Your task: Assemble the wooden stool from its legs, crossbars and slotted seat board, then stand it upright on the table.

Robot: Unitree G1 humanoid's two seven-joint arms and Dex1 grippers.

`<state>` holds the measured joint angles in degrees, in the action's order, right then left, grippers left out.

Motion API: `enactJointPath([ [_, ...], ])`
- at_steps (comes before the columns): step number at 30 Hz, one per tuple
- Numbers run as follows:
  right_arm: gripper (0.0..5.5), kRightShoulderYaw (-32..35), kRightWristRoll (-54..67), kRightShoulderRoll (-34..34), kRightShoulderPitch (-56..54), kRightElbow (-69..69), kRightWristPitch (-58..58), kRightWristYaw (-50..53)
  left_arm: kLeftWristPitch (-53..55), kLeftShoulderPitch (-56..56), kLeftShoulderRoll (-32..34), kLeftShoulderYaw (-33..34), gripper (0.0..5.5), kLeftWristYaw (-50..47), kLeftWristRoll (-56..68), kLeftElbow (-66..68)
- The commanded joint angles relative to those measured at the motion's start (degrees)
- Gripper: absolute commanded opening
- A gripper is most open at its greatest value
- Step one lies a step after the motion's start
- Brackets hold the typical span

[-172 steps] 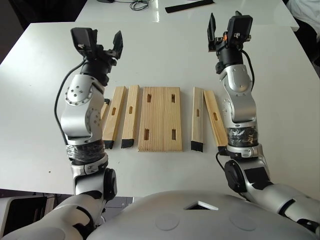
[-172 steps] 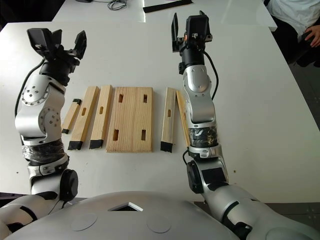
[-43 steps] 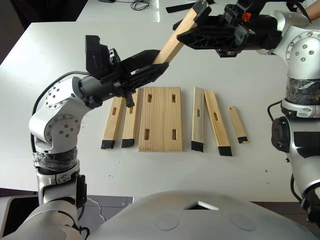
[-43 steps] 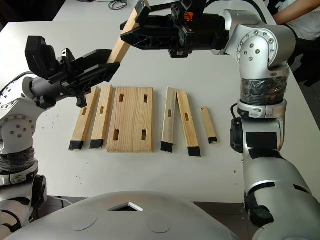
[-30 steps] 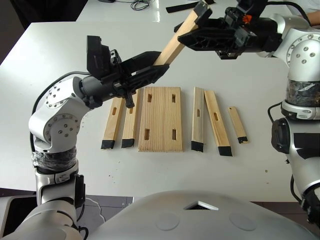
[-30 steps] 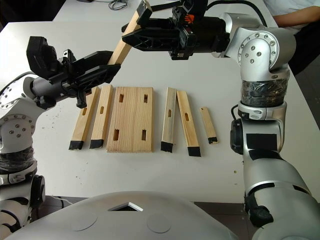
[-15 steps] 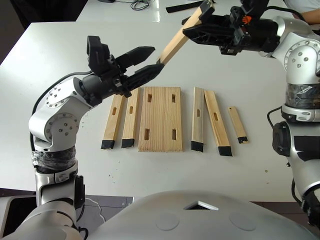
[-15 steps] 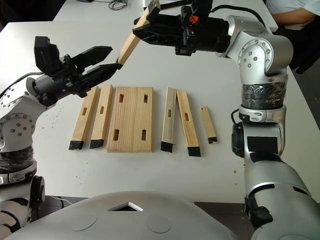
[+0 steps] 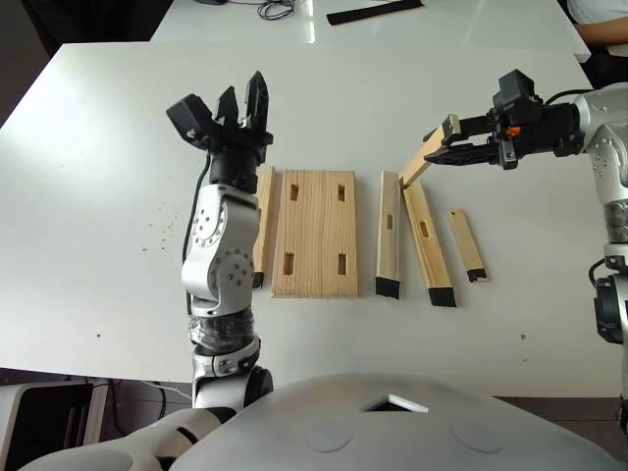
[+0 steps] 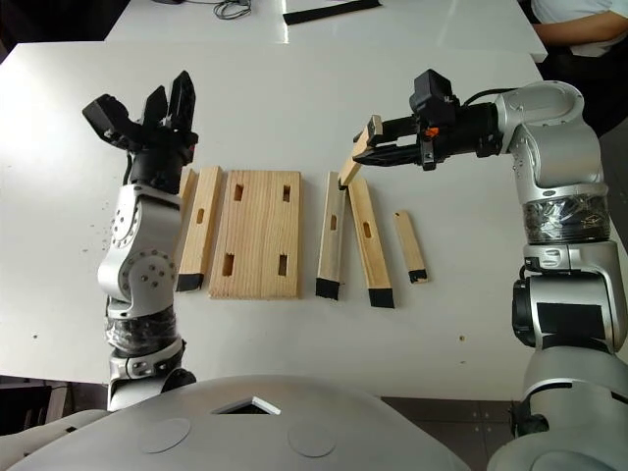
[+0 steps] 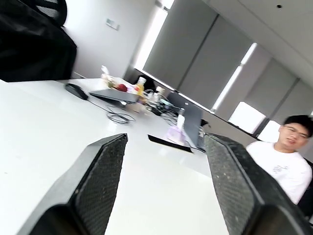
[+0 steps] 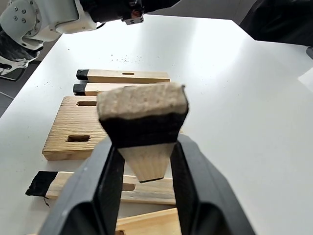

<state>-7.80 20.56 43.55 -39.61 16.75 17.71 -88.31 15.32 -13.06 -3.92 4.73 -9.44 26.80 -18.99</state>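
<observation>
Lowered from overhead, the crossbar (image 9: 420,162) tilts above the white table (image 9: 98,147).

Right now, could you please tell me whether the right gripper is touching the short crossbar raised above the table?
Touching. The right wrist view shows the right gripper with both jaws pressed against the sides of the short crossbar, with no gap on either side.

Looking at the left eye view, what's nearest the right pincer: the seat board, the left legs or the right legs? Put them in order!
1. Right legs, on the table just under the right pincer, which grips a crossbar.
2. Seat board, in the middle.
3. Left legs, beyond the board, by the left arm.
</observation>
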Motion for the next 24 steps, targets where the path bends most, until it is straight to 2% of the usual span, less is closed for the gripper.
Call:
enactJointPath([
  [1,1.31,-2.2,-2.6,1.9,0.0,-0.8,-6.4,-3.7,-4.0,-2.7,-7.5,-5.5,2.89,-7.8,-10.3,5.5],
  [7,1.31,-2.0,-2.6,2.8,6.5,-4.5,-8.4,-3.6,-1.0,0.7,-9.2,-3.6,2.89,-15.5,-7.3,4.6],
  [17,1.31,-3.8,-3.2,8.1,8.7,-1.0,-11.7,-4.2,1.1,0.7,-6.3,-5.5,2.89,-15.8,-5.2,3.9],
  [24,1.31,-3.4,-3.0,6.9,9.9,-1.5,-10.3,-3.7,1.6,0.3,-5.7,-5.9,2.89,-15.7,-5.0,4.1],
])
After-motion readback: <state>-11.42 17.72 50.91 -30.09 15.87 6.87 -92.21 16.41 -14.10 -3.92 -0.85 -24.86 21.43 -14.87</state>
